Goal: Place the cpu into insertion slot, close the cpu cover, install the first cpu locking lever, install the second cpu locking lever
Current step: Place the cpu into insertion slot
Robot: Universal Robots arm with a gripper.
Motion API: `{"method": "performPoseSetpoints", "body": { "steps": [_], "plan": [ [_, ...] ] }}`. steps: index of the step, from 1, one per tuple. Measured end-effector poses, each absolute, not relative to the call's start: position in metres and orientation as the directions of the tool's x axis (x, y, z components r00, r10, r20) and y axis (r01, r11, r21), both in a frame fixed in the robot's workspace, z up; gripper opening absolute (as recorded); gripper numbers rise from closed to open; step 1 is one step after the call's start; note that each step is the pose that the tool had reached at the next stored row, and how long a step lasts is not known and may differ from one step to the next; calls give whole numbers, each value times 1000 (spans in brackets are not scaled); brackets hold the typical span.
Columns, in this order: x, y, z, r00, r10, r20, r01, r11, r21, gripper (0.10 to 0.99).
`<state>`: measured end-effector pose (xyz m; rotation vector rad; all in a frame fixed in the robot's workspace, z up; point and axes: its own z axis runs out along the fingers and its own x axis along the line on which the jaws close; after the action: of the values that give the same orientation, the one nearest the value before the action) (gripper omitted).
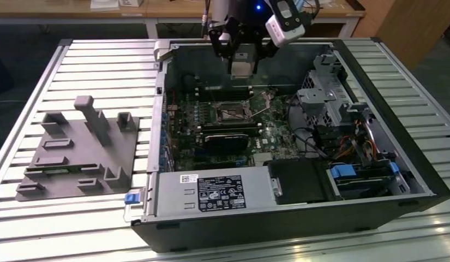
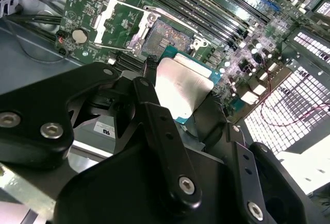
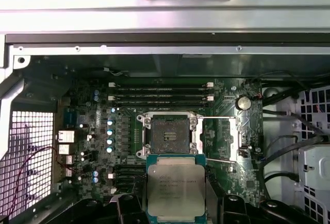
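Upper middle of the exterior view, the gripper (image 1: 241,72) pinches the cpu (image 3: 176,193). Its fingers (image 2: 160,126) hide two chip edges.

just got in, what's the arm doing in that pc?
The arm's gripper holds the processor chip by its edges, above the motherboard inside the open computer case. The socket is empty, and its metal cover is flipped open beside it. The chip isn't seated yet and nothing is locked down.
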<state>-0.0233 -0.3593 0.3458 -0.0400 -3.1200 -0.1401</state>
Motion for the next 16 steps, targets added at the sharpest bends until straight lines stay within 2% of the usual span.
{"method": "performPoseSetpoints", "body": {
  "steps": [16],
  "plan": [
    [-23,-359,341,-1000,25,19,26,996,89,537]
  ]
}}
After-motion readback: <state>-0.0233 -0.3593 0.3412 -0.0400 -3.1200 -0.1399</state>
